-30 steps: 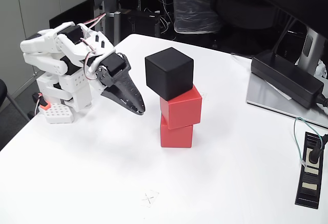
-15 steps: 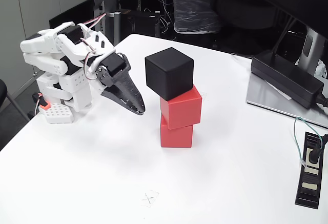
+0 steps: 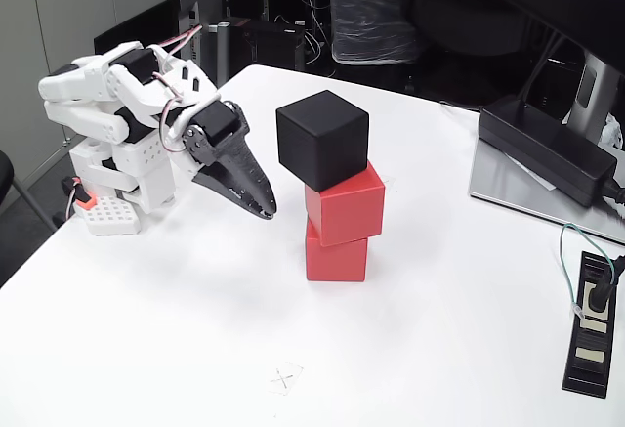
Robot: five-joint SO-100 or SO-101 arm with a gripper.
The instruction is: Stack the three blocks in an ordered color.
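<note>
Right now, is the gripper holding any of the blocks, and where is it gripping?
Nothing is held. The gripper is shut and empty, left of the stack: black block on two red blocks.

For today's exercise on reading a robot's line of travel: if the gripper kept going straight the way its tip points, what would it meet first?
The gripper, which looks shut, points down and to the right in the fixed view. Its line seems to reach the bare table just left of the bottom red block, though depth is unclear and it might clip that block.
</note>
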